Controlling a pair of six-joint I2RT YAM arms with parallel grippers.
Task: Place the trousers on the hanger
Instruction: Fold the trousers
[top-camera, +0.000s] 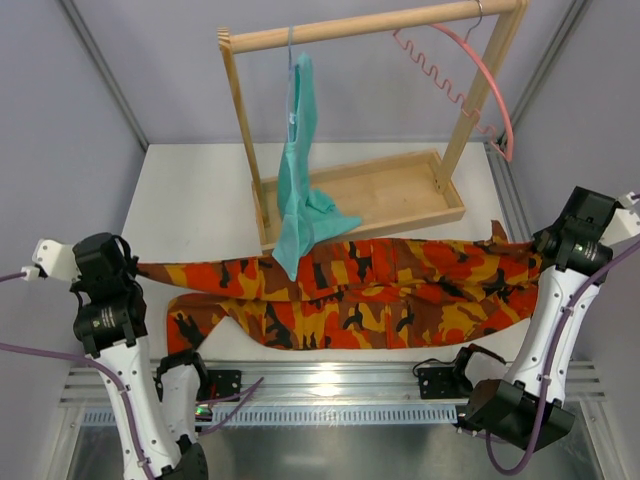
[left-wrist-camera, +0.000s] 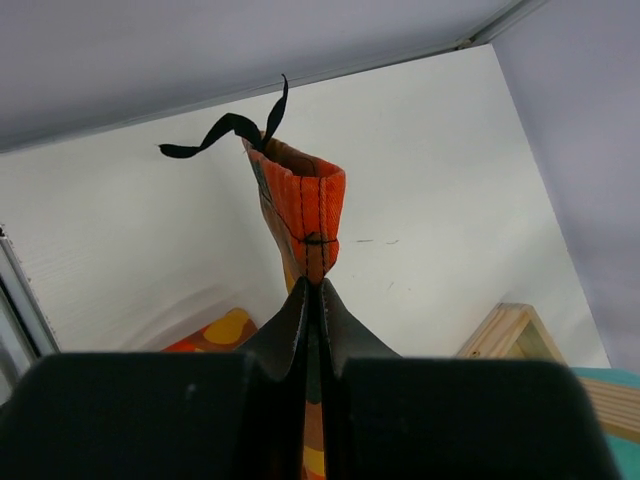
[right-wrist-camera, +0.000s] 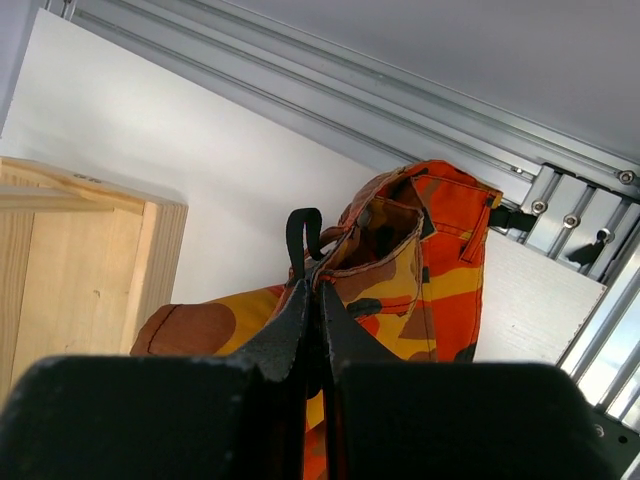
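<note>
left gripper and right gripper each clamp shut on opposite ends of the trousers, stretched before the wooden rack.

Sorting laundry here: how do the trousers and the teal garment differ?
The trousers are orange camouflage; the teal garment is plain. The trousers are stretched in the air above the table, ends held by the left gripper and right gripper; the teal garment hangs from the rail. Both are cloth.

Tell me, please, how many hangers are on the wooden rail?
2: the pink hanger, empty, at the right end of the rail; a thin hanger further left carries the teal garment.
</note>
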